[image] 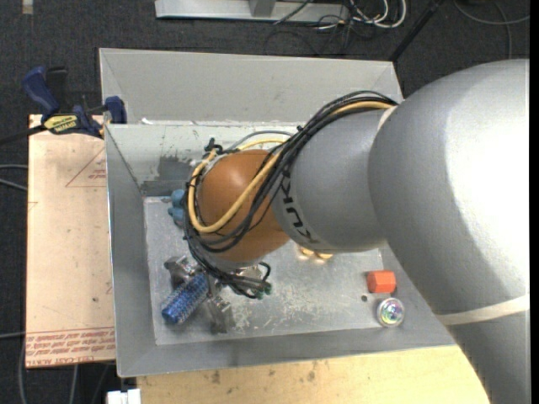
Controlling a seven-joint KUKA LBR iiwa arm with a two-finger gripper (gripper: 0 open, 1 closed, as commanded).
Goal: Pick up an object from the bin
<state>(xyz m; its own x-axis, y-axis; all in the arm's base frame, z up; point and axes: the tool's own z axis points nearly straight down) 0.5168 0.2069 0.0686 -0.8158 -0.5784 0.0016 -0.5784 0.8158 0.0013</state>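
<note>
The arm reaches in from the right, and its gripper (200, 291) is low over the near left part of the bin (126, 234), below the orange wrist cover (240, 204) and its loop of cables (221, 225). The jaws appear to stand apart, one grey finger to the far left and the other to the near right. A blue ribbed roller (179, 304) lies slantwise on the bin floor between them. They look open round it rather than closed on it, so it does not seem to be held yet. This looks like the step just before the grasp: the gripper is down and straddling the roller. The next move would be to close the jaws squarely across the roller's narrow body and then lift straight up. The roller is round and lies at an angle to the jaws, so it may roll or slip out as they close, and a centred grip matters. Well apart on the near right of the floor lie a small orange block (381, 282) and, just nearer, a shiny round bauble (390, 312). Another blue thing (177, 200) shows partly at the far left, beside the wrist cover.
</note>
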